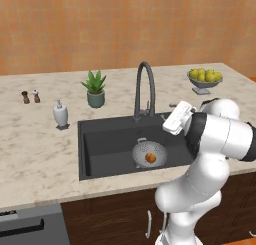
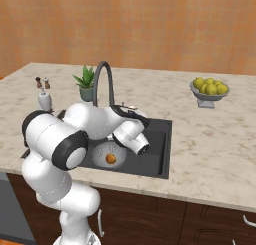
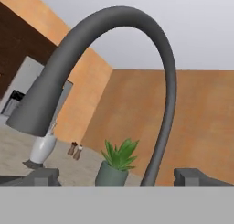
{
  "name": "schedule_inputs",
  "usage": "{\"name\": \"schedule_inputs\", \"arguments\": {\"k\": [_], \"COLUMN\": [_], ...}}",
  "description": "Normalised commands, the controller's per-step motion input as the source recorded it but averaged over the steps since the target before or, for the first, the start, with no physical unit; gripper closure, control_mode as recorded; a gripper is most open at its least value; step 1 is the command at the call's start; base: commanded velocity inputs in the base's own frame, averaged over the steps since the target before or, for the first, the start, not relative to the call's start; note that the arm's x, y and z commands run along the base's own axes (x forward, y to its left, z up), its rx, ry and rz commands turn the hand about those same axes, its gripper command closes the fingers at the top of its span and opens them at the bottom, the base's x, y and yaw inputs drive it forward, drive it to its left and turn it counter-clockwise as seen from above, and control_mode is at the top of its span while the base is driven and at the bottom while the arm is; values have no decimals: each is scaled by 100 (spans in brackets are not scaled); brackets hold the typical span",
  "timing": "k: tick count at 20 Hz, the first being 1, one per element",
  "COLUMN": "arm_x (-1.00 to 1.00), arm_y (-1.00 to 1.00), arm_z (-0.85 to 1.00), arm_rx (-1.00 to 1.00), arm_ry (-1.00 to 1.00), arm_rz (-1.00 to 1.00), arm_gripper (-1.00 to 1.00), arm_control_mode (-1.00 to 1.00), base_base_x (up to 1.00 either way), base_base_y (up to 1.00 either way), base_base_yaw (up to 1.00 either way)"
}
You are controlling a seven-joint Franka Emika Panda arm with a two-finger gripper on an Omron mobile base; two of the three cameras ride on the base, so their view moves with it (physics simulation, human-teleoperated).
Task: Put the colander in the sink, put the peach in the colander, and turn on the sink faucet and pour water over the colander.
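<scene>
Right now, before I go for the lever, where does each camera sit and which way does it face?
Left base view: behind the arm's left, looking forward and down at the dark charcoal sink; white arm rises lower right.
Right base view: behind its right, same counter; arm lower left.
Hand view: low at the sink, looking up along the dark grey gooseneck faucet; dark fingers at bottom.
Both base views share the perforated silver colander holding the orange peach.

Small round orange peach (image 1: 150, 159) in silver-grey perforated metal colander (image 1: 149, 153), colander in dark rectangular sink basin (image 1: 105, 148). Tall dark gooseneck faucet (image 1: 144, 89) behind sink. Potted green plant (image 1: 95, 89) left of faucet; white soap dispenser bottle (image 1: 61, 114) further left. Footed fruit bowl (image 1: 204, 80) far right on counter.
</scene>
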Motion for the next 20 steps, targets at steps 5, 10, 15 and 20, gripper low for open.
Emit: {"name": "schedule_inputs", "arguments": {"k": [5, 10, 15, 20], "arm_x": [27, 30, 19, 22], "arm_y": [0, 0, 0, 0], "arm_z": [21, 14, 3, 0], "arm_rx": [0, 0, 0, 4], "arm_ry": [-9, 5, 21, 18], "arm_rz": [0, 0, 0, 0], "arm_gripper": [-100, -100, -100, -100], "arm_control_mode": [-100, -100, -100, -100], "base_base_x": [0, 0, 0, 0], "base_base_y": [0, 0, 0, 0], "base_base_yaw": [0, 0, 0, 0]}}
